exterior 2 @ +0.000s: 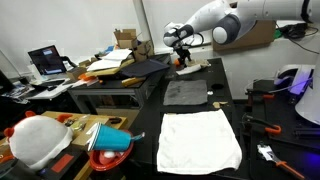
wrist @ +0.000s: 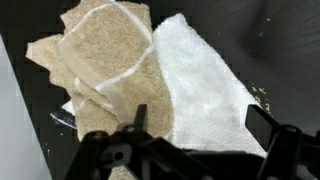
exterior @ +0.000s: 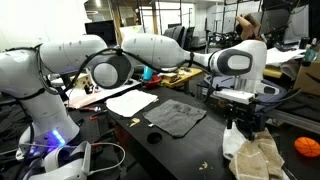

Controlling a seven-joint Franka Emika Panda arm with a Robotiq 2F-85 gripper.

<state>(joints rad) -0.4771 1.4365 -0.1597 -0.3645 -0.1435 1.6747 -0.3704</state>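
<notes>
In the wrist view my gripper (wrist: 203,125) is open, its two dark fingers (wrist: 138,118) spread wide with nothing between them. It hovers over a white towel (wrist: 205,85) that lies crumpled beside and partly under a beige towel (wrist: 100,60) on the black tabletop. In an exterior view the gripper (exterior: 243,124) hangs just above this heap of white towel (exterior: 233,140) and beige towel (exterior: 262,158) at the table's end. From the other side the gripper (exterior 2: 183,57) stands at the far end of the table over the beige towel (exterior 2: 188,71).
A dark grey cloth (exterior: 176,117) (exterior 2: 185,93) lies mid-table and a large white cloth (exterior 2: 200,138) (exterior: 131,102) at the other end. An orange ball (exterior: 306,147) sits off to one side. A red bowl (exterior 2: 94,158) and cluttered desks (exterior 2: 60,75) flank the table.
</notes>
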